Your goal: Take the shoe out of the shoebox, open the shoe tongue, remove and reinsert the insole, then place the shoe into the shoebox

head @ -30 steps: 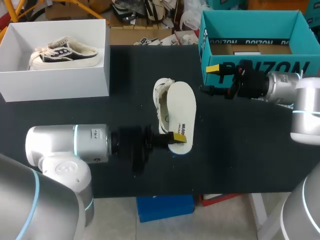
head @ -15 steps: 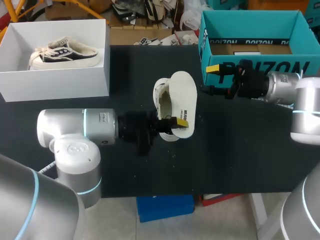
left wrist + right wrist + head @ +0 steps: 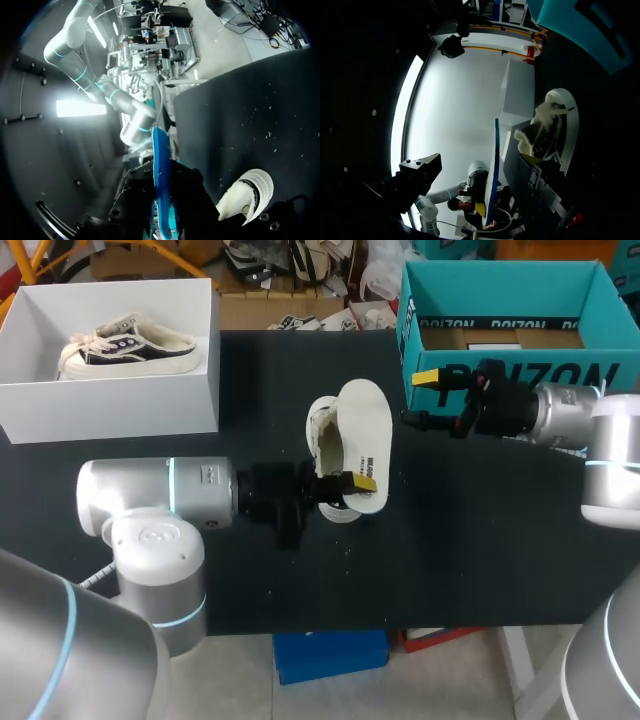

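The black table (image 3: 480, 560) carries everything, with the shoe (image 3: 322, 445) near its middle. The white shoebox (image 3: 110, 405) sits well apart from the shoe, off to its far left, and holds a second shoe (image 3: 130, 345). A teal box (image 3: 520, 375) stands open on the shoe's far right.

The shoe is pale, low-cut and soft-sided, with its opening turned upward. The insole (image 3: 368, 435) is out of the shoe. It is held in the air above the shoe's right side, overlapping it in the head view.

The left end effector (image 3: 352, 483) comes in at the shoe's near end and pinches the insole by its heel end. In the left wrist view the insole (image 3: 159, 185) runs edge-on between the fingers, with the shoe (image 3: 248, 196) just beside it. The right end effector (image 3: 421, 398) hangs to the shoe's right, near the teal box. Its fingers are spread and hold nothing.

The insole looks thin, light and bendy. Held at the heel alone, its toe will likely droop or fold when pushed back in. A pinch nearer mid-length, with the shoe braced at its heel collar by the free arm, seems safer. The shoe's fabric upper should give under the fingers, and the firmer sole rim is the better hold for lifting.
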You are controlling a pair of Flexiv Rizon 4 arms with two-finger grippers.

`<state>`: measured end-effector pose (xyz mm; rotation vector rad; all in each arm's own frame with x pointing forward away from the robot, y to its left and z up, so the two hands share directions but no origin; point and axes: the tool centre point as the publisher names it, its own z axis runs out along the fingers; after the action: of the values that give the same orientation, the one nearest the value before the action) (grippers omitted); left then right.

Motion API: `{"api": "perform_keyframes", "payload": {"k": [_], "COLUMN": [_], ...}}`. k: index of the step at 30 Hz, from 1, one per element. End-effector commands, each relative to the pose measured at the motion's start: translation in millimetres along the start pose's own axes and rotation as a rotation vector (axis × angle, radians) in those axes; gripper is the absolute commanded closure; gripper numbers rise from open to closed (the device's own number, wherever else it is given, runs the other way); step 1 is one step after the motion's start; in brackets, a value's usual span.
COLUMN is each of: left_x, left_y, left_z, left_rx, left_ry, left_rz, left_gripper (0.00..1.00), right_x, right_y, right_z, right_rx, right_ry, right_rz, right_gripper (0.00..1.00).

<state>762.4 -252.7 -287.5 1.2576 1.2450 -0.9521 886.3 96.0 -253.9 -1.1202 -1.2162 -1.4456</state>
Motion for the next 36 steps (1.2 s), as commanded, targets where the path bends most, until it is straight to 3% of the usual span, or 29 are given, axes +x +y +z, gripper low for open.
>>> {"api": "perform_keyframes", "payload": {"k": [1, 14, 21, 29, 36], "left_x": [3.8, 2.3, 2.3, 2.3, 2.3], "left_y": [6, 29, 29, 29, 29], "left_z": [2, 2, 2, 2, 2], "left_rx": [-0.004, -0.017, -0.017, -0.017, -0.017], "left_ry": [-0.033, -0.046, -0.046, -0.046, -0.046], "left_rz": [0.018, 0.042, 0.042, 0.042, 0.042], "left_gripper": [1.0, 1.0, 1.0, 1.0, 1.0], "right_x": [-0.9, -0.9, -0.9, -12.9, -13.3], "right_y": [-0.1, -0.1, -0.1, -2.3, -10.2], "right_z": [1, 1, 1, -2, 10], "right_rx": [0.0, 0.0, 0.0, 0.088, 0.132], "right_ry": [0.0, 0.0, 0.0, -0.111, -0.179], "right_rz": [0.001, 0.001, 0.001, 0.029, 0.014], "right_gripper": [0.0, 0.0, 0.0, 0.0, 0.0]}}
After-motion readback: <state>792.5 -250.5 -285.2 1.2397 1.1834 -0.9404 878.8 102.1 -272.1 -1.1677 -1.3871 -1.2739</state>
